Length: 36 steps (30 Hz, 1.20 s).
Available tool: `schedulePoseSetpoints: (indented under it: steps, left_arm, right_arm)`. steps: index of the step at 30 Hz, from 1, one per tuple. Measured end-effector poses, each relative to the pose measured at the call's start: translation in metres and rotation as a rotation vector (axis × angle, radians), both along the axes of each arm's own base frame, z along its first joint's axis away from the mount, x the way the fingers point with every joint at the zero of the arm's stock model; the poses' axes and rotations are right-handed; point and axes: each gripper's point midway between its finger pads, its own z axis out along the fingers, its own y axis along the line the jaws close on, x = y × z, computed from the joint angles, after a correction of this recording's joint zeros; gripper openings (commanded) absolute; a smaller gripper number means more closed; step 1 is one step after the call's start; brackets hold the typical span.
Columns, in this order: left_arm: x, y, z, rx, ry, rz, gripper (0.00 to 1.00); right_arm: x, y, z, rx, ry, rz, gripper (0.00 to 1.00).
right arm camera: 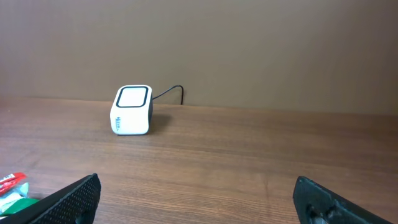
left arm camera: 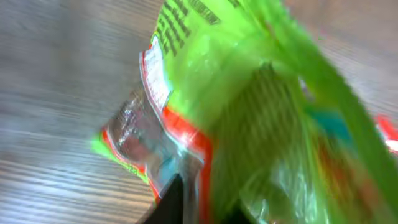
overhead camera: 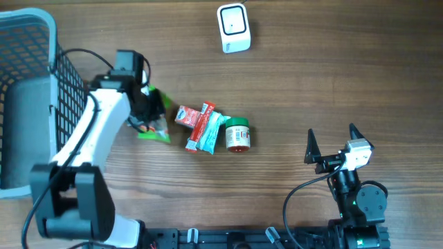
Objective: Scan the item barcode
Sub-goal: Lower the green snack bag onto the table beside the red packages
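We find the green snack bag [overhead camera: 156, 133] at the left of the table [overhead camera: 291, 83], between the basket [overhead camera: 28, 41] and the row of small groceries [overhead camera: 211, 128], well apart from the white scanner [overhead camera: 233, 28]. The left gripper [overhead camera: 147, 111] is down on it, and its fingers pinch the film. The right gripper [overhead camera: 331, 131] hangs with fingers spread wide on nothing. We judge the bag light, soft and slippery, its film apt to crumple, so we would hold it gently by a sealed edge or gathered fold, leaving the barcode panel uncovered and fairly flat.
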Motion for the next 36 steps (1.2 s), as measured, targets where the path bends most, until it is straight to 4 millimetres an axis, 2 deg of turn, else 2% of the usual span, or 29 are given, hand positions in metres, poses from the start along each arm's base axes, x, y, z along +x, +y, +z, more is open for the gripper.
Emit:
schedulePoseSetpoints:
  steps: [1, 2, 5, 8, 9, 11, 14, 19, 21, 22, 23, 26, 29, 33, 35, 36]
  left_arm:
    - [-0.004, -0.003, -0.007, 0.001, 0.020, -0.010, 0.87]
    - [-0.006, -0.005, -0.011, 0.002, 0.031, -0.017, 0.94]
    - [-0.007, -0.004, -0.013, 0.014, 0.040, -0.017, 0.96]
    - [-0.001, 0.004, -0.002, 0.031, 0.030, 0.003, 0.87]
    - [0.004, 0.007, 0.005, 0.038, 0.020, 0.012, 0.74]
    - [0.014, 0.010, 0.018, 0.041, -0.011, 0.025, 0.04]
    - [0.023, 0.009, 0.029, 0.034, -0.047, 0.024, 0.04]
    - [0.018, -0.008, 0.026, 0.002, -0.036, -0.024, 0.06]
    - [0.013, -0.016, 0.022, -0.003, -0.023, -0.059, 0.45]
    - [0.011, -0.020, 0.020, -0.006, -0.016, -0.077, 0.50]
    - [0.008, -0.025, 0.017, -0.005, -0.010, -0.099, 0.50]
    - [0.006, -0.036, 0.013, -0.004, -0.014, -0.153, 0.38]
    - [0.008, -0.042, 0.006, 0.011, -0.016, -0.197, 0.38]
    - [0.006, -0.041, -0.013, 0.037, 0.015, -0.207, 0.35]
    - [0.004, -0.039, -0.023, 0.048, 0.039, -0.207, 0.04]
    - [0.004, -0.038, -0.027, 0.055, 0.047, -0.205, 0.04]
  right_arm:
    - [0.000, 0.000, 0.000, 0.000, 0.000, 0.000, 1.00]
    - [0.000, 0.000, 0.000, 0.000, 0.000, 0.000, 1.00]
    - [0.000, 0.000, 0.000, 0.000, 0.000, 0.000, 1.00]
    - [0.000, 0.000, 0.000, 0.000, 0.000, 0.000, 1.00]
    - [0.000, 0.000, 0.000, 0.000, 0.000, 0.000, 1.00]
    - [0.000, 0.000, 0.000, 0.000, 0.000, 0.000, 1.00]
    - [0.000, 0.000, 0.000, 0.000, 0.000, 0.000, 1.00]
    - [0.000, 0.000, 0.000, 0.000, 0.000, 0.000, 1.00]
    - [0.000, 0.000, 0.000, 0.000, 0.000, 0.000, 1.00]
    - [0.000, 0.000, 0.000, 0.000, 0.000, 0.000, 1.00]
    - [0.000, 0.000, 0.000, 0.000, 0.000, 0.000, 1.00]
    - [0.000, 0.000, 0.000, 0.000, 0.000, 0.000, 1.00]
    - [0.000, 0.000, 0.000, 0.000, 0.000, 0.000, 1.00]
    - [0.000, 0.000, 0.000, 0.000, 0.000, 0.000, 1.00]
    - [0.000, 0.000, 0.000, 0.000, 0.000, 0.000, 1.00]
    - [0.000, 0.000, 0.000, 0.000, 0.000, 0.000, 1.00]
